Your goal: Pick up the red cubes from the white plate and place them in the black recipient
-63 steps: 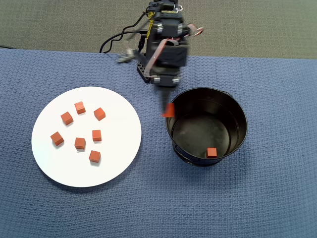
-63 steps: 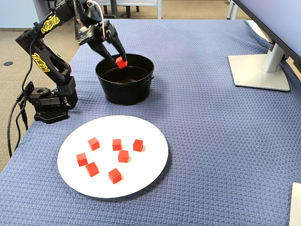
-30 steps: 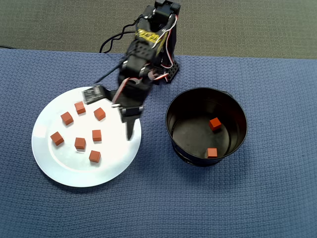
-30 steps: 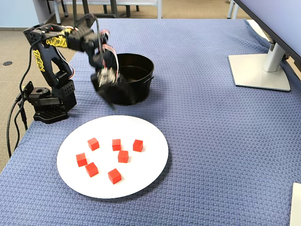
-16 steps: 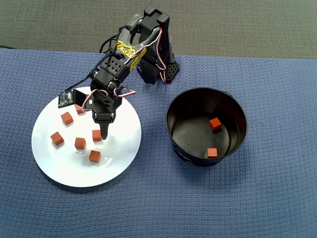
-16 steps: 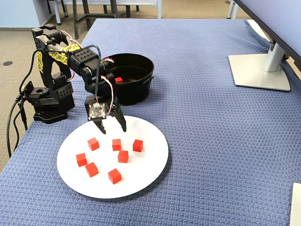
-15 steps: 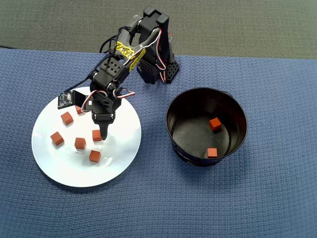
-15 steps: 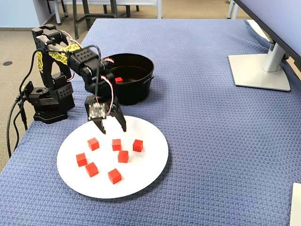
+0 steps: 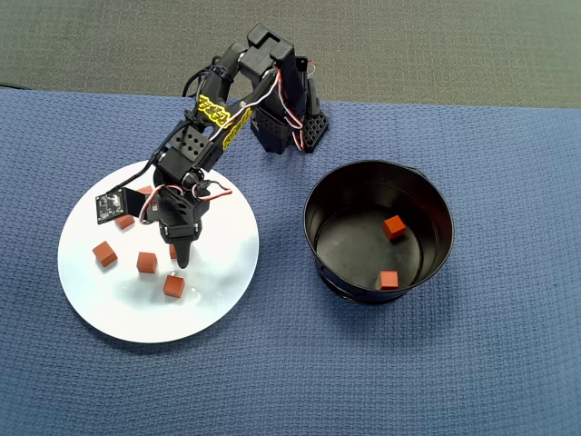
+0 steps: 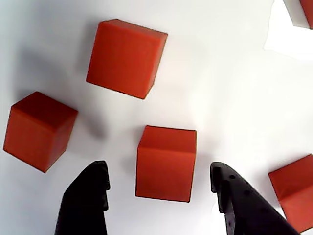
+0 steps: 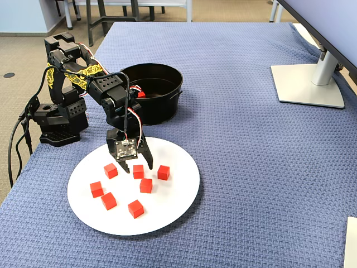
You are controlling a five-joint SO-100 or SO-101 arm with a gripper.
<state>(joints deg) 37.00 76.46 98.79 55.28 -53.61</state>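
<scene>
So in the wrist view the black two-finger gripper (image 10: 159,183) is spread wide with nothing in it, and one small orange-red matte cube (image 10: 166,163) sits square between the fingertips on the big glossy white plate (image 10: 230,83), faces roughly parallel to the jaws. Other cubes lie left and right, some cropped. Farther off, the round black metal pot (image 9: 377,232) holds two cubes; the arm hides a few plate cubes overhead.

**Nine cubes, one plate, one pot**

Seven red cubes (image 11: 145,185) sit on the single white plate (image 11: 173,206) in the fixed view. Two more lie inside the one black pot (image 9: 427,195) in the overhead view, making nine altogether. One robot arm (image 11: 83,78) and one monitor stand (image 11: 307,84) are also there.
</scene>
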